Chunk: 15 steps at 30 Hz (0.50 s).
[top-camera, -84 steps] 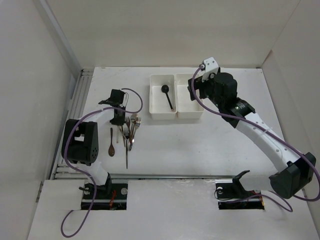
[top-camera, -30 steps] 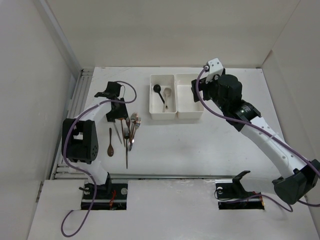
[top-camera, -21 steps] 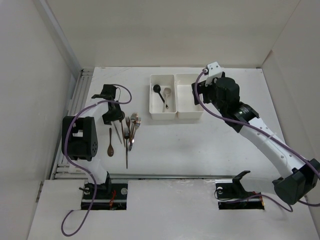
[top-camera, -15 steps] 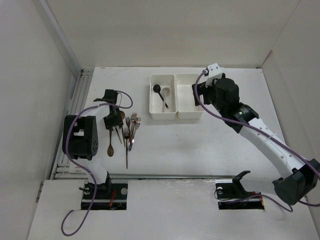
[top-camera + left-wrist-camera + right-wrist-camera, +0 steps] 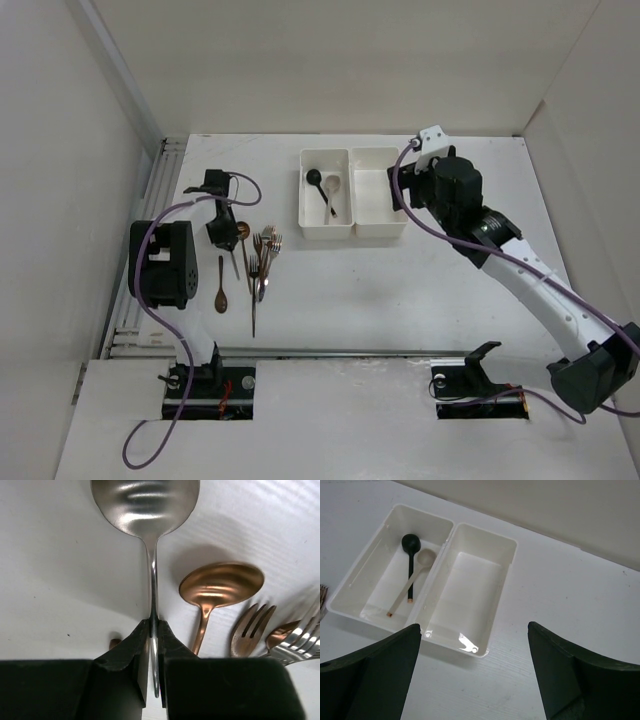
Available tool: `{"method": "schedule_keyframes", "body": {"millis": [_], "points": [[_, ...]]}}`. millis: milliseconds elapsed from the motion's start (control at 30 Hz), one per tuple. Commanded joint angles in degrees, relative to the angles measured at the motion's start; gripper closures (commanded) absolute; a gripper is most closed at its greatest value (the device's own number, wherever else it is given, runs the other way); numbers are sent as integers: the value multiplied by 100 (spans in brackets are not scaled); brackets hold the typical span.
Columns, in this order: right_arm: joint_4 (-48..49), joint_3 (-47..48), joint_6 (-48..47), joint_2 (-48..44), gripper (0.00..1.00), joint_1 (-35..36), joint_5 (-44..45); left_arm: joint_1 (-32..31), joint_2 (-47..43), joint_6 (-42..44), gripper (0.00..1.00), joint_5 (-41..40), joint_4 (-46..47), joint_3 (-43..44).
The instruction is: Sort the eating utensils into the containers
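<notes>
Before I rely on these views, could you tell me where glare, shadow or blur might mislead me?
Left wrist: the silver spoon carries banded glare and the copper spoon throws a soft shadow. Right wrist: the bins are sharp, with glare spots on the near rim; the right gripper's fingers are blurred silhouettes. Top external: even light, but the utensil pile is too small to separate.

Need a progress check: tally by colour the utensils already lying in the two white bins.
black spoon: 1
pale spoon: 1
Total: 2, both in the left bin; the right bin holds 0.
</notes>
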Motion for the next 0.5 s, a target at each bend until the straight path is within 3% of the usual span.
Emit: {"method": "schedule_keyframes", "body": {"millis": [0, 200, 267, 367, 467], "points": [[57, 211, -12, -226, 8, 44, 111, 90, -103, -131, 100, 232, -402, 596], [57, 325, -12, -173, 8, 44, 58, 90, -350, -183, 100, 549, -658, 2397], [57, 194, 214, -112, 8, -34, 58, -286, -516, -184, 100, 549, -317, 2838], [205, -263, 785, -112, 7, -718, -318, -822, -447, -17, 100, 811, 306, 3110], [592, -983, 1577, -558, 7, -1650, -864, -1157, 34, -17, 100, 1725, 519, 3487]]}}
